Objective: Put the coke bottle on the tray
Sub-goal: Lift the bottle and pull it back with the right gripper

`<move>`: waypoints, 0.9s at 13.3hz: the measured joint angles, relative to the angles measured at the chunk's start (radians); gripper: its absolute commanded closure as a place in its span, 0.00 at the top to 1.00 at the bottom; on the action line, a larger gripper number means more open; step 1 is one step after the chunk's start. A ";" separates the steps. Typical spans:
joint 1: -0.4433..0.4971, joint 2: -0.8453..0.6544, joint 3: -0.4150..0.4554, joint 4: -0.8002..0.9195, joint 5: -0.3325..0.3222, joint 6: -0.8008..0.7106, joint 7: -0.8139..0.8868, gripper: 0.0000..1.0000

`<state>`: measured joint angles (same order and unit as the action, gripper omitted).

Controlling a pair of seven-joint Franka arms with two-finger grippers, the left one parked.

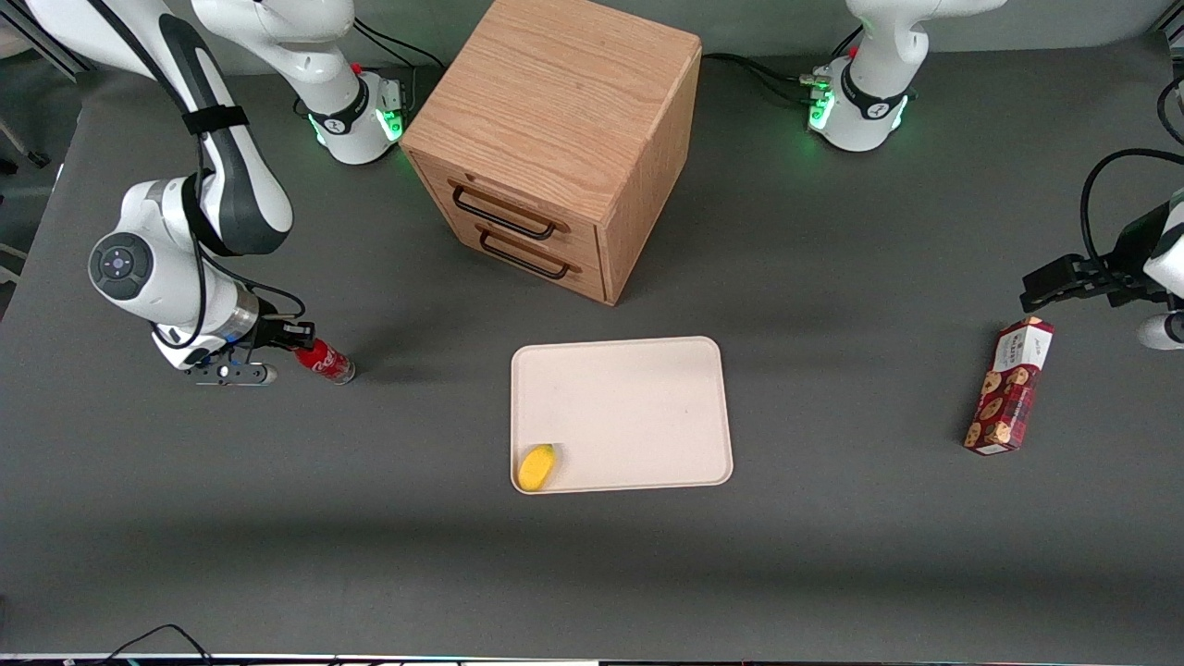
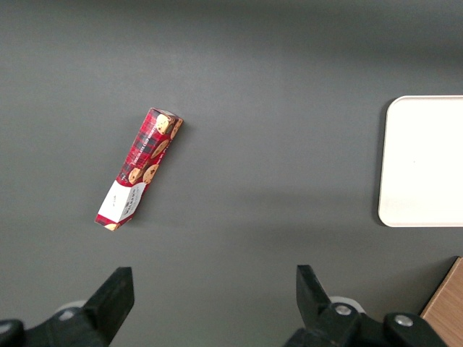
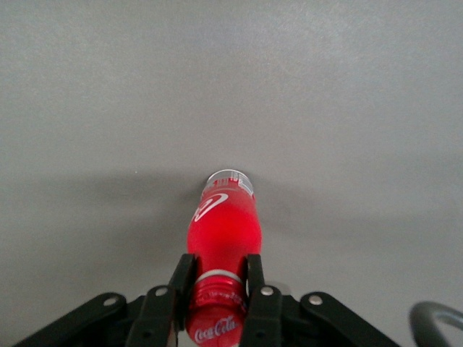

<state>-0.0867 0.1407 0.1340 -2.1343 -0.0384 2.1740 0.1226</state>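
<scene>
The gripper (image 1: 294, 340) of the working arm is clamped on the neck end of the coke bottle (image 1: 326, 361), its 2 fingers (image 3: 265, 307) pinching just below the cap while the clear base points away from the wrist. In the front view the bottle looks tilted with its base at or near the table (image 1: 832, 555); whether it is touching cannot be told. The tray (image 1: 629, 407) sits well apart from the gripper, toward the middle of the table, with a small yellow object (image 1: 536, 466) in its near corner.

The bottle looks small, light and rigid, with a smooth, probably slippery plastic skin. The narrow neck where it is held seems the surest grip, though the body may swing below the fingers.

White script reading "Coca-Cola" shows between the fingers in the wrist view. A red cookie box (image 1: 1008, 387) lies toward the parked arm's end; its lettering is too small to read. A wooden drawer cabinet (image 1: 555, 139) stands farther from the front camera than the tray
</scene>
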 measured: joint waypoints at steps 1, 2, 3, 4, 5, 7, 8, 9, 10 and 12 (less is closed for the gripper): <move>0.000 -0.008 0.000 0.062 -0.014 -0.088 0.000 0.00; 0.000 -0.018 0.000 0.142 -0.030 -0.194 0.000 0.00; -0.001 -0.028 0.000 0.231 -0.040 -0.299 0.000 0.00; -0.001 -0.039 0.000 0.321 -0.043 -0.392 0.000 0.00; -0.001 -0.049 0.000 0.401 -0.043 -0.470 0.000 0.00; 0.000 -0.057 0.001 0.536 -0.037 -0.595 0.002 0.00; 0.000 -0.055 0.009 0.592 -0.021 -0.642 0.013 0.00; 0.001 -0.050 0.028 0.637 -0.005 -0.671 0.049 0.00; 0.006 -0.037 0.060 0.675 0.001 -0.684 0.110 0.00; 0.036 0.024 0.137 0.745 0.003 -0.685 0.263 0.00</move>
<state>-0.0503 0.1646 0.2706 -1.3893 -0.0358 1.4886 0.3859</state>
